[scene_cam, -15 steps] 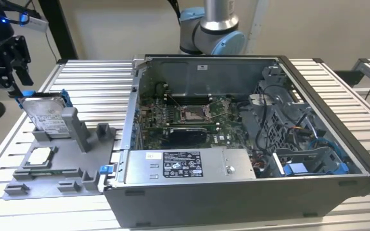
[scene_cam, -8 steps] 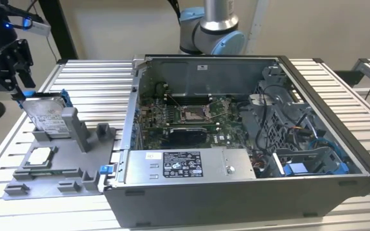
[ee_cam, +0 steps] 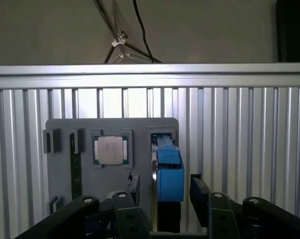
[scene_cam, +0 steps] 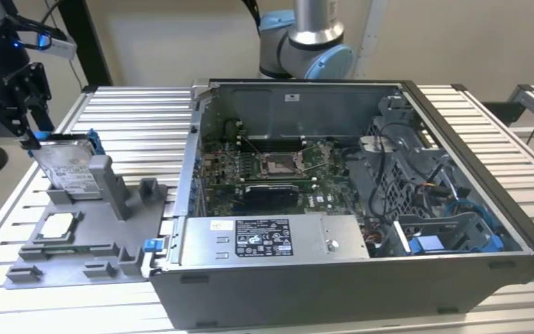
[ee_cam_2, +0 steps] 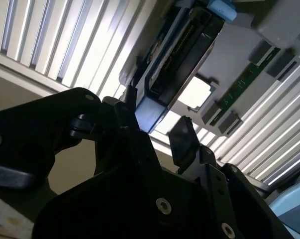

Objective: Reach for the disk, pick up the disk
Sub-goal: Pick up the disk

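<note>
Over the grey plastic holder [scene_cam: 109, 202] at the exterior view's left, the black pincer [ee_cam: 164, 186] hangs spread astride the upright, blue-framed, silver-grey metal disk [ee_cam: 168, 172] slotted there; clenching off-centre would likely wedge or tip it.

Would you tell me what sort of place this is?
Probably a robotics lab workcell for computer assembly: an open computer case on a slatted metal table, a robot arm behind it, a grey fixture holding the disk.

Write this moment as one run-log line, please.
gripper: open, straddling disk | disk: standing in grey holder | grasp: not yet closed
</note>
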Robot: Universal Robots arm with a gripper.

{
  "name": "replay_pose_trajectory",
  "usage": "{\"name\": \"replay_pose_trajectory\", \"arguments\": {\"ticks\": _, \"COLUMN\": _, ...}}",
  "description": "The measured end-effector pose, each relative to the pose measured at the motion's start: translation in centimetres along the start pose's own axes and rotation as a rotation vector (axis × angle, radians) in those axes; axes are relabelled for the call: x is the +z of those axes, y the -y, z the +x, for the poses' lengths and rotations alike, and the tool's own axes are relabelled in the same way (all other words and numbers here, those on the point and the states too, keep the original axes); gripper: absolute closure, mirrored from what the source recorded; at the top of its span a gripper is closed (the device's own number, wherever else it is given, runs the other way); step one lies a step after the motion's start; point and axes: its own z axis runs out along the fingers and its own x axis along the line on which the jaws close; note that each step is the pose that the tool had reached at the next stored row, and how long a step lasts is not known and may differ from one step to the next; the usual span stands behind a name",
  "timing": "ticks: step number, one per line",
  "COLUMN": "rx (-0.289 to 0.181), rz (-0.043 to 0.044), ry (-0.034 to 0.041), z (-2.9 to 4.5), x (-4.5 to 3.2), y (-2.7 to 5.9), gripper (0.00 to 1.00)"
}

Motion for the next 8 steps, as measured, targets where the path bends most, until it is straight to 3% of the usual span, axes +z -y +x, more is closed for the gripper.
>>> {"name": "replay_pose_trajectory", "arguments": {"ticks": 8, "rx": 0.000, "rz": 0.0001, "ry": 0.0001, "z": 0.00, "x": 1.20, "y": 0.19, "gripper": 0.00}}
